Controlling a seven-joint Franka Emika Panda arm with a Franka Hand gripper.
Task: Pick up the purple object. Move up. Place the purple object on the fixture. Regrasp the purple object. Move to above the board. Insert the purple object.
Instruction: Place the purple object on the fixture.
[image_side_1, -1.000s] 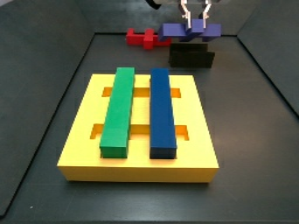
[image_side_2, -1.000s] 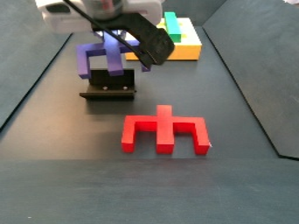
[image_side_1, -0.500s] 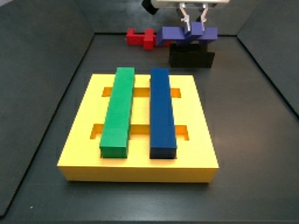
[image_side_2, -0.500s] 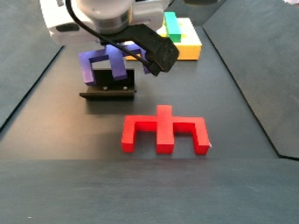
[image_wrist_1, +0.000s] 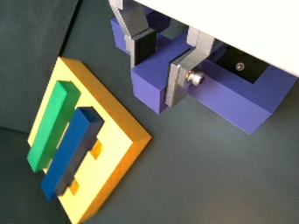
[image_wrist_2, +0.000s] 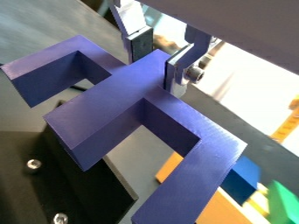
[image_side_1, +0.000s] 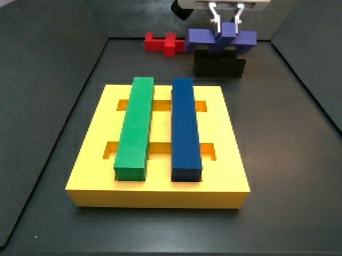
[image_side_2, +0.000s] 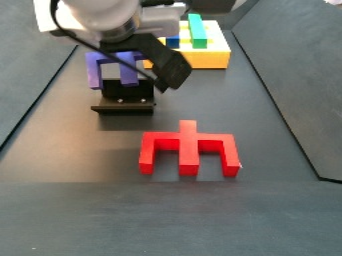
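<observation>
At the top of a side view, right of centre, the gripper (image_side_1: 226, 24) hangs over the purple object (image_side_1: 222, 41), which is held just above the black fixture (image_side_1: 219, 66) at the far end of the dark floor (image_side_1: 54, 150). In both wrist views the two silver fingers (image_wrist_1: 179, 79) stand on either side of the piece's raised centre tab, their plates close against it, so the gripper (image_wrist_2: 162, 59) is clamped on the purple object (image_wrist_2: 128, 101). In a side view the purple object (image_side_2: 110, 68) is held in the upper left of the frame just above the fixture (image_side_2: 123, 99), partly hidden by the arm's dark wrist. The red notched block (image_side_2: 191, 152) lies flat on the floor in the lower middle of that frame, well apart from the fixture. The yellow board (image_side_1: 104, 178) fills the middle of a side view, with a green bar (image_side_1: 135, 124) and a blue bar (image_side_1: 186, 126) lying side by side in its slots; the red block (image_side_1: 162, 43) shows small, upper centre, just beside the fixture.
</observation>
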